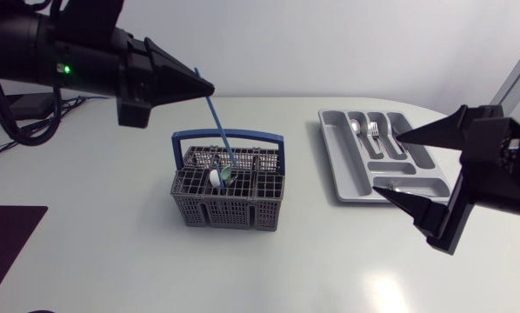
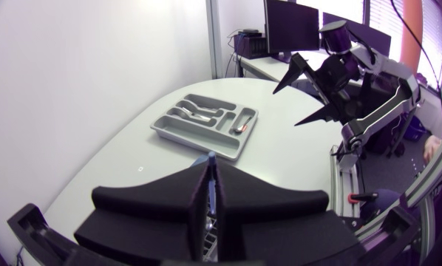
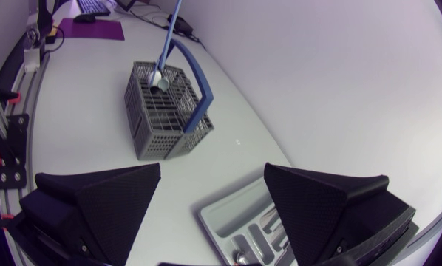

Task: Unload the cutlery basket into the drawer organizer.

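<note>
Your left claw [image 1: 203, 87]: fingers pinched tight on blue-handled utensil [image 1: 218, 130]. Its thin blue lower end hangs below claw, at top of cutlery basket [image 1: 230, 209], not yet clear. Your right claw [image 1: 387, 163]: spread wide, empty, drawer organizer [image 1: 340, 169] beneath it. Organizer holds fork [image 1: 373, 130] and spoon [image 1: 356, 126]. Judge task roughly midway; cannot tell what else is left in basket.

White, round-edged table [image 1: 112, 252] carrying three things.
A grey plastic lattice cutlery basket [image 1: 230, 204] with a blue arched handle stands upright near the middle of the table top. A grey plastic drawer organizer [image 1: 347, 174] with several compartments lies flat well apart from it, on the right arm's side near the far edge. A flat dark purple mat [image 1: 8, 252] lies at the near left edge.
</note>
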Robot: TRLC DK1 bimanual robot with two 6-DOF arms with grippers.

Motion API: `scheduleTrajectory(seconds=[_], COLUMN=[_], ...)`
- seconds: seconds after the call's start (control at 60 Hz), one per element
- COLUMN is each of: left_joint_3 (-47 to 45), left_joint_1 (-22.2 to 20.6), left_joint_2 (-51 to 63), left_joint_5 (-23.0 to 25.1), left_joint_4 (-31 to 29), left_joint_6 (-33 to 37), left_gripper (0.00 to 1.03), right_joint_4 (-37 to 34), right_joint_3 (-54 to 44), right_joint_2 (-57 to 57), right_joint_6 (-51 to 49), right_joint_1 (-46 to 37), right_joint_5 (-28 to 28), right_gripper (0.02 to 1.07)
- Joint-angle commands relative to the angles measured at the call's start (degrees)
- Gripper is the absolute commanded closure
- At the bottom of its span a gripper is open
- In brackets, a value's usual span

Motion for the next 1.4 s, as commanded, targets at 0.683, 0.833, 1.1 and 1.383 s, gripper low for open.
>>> scheduleTrajectory(seconds=[0.683,0.833,1.1,1.383], left_joint_3=[2.97,4.12,5.0,4.91], left_joint_1=[-7.47,-7.29,-6.85,-6.15], left_joint_2=[14.84,16.07,17.39,17.57], left_joint_5=[17.69,17.78,18.04,18.13], left_joint_4=[11.17,11.17,11.43,11.43], left_joint_6=[-16.88,-17.14,-17.14,-17.41], left_gripper=[1.0,1.0,1.0,1.0], right_joint_4=[3.92,3.92,4.01,3.3], right_joint_3=[12.65,13.79,14.23,14.32], right_joint_2=[25.21,28.37,29.6,28.98], right_joint_6=[25.6,25.87,25.6,25.08], right_joint_1=[9.6,8.98,8.98,8.45], right_joint_5=[-17.24,-20.58,-22.07,-22.34], right_gripper=[0.31,0.45,0.75,0.93])
